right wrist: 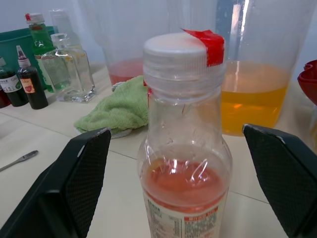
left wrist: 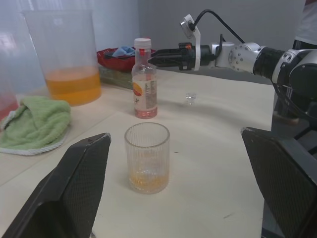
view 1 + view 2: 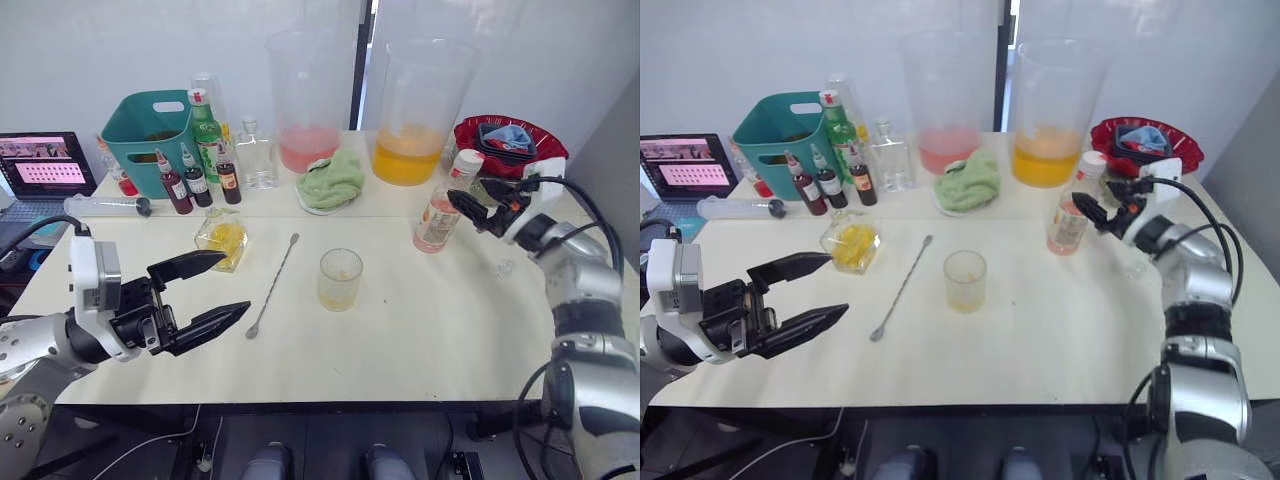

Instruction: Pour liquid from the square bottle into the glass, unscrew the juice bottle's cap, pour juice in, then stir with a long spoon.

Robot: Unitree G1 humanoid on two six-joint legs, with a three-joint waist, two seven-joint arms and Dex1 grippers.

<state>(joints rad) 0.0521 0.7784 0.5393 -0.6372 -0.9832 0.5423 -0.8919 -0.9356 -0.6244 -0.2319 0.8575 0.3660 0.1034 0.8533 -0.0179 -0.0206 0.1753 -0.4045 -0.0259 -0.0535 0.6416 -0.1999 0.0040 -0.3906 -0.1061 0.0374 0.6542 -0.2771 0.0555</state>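
Note:
The glass [image 3: 340, 279] stands mid-table with a little yellow-orange liquid in its bottom [image 2: 146, 182]. Left of it the long spoon [image 3: 273, 285] lies flat, and the square bottle [image 3: 222, 238] with yellow contents stands left of the spoon. My left gripper [image 3: 236, 282] hovers open near the front left, holding nothing, and points toward the spoon and glass. At the right, the juice bottle [image 3: 440, 212] stands upright with its white cap [image 1: 176, 52] on. My right gripper [image 3: 470, 196] is open just right of the bottle's neck, its fingers apart on either side of it in the right wrist view.
Two huge clear jugs, one pink [image 3: 310, 100] and one orange [image 3: 415, 110], stand at the back with a green cloth [image 3: 333, 180] between them. A teal basket [image 3: 155, 135], green bottle, small dark bottles, clear flask [image 3: 256, 155] and syringe [image 3: 105, 206] crowd the back left. A red bowl [image 3: 505, 140] sits back right, and a small clear stopper [image 3: 505, 268] lies near the right arm.

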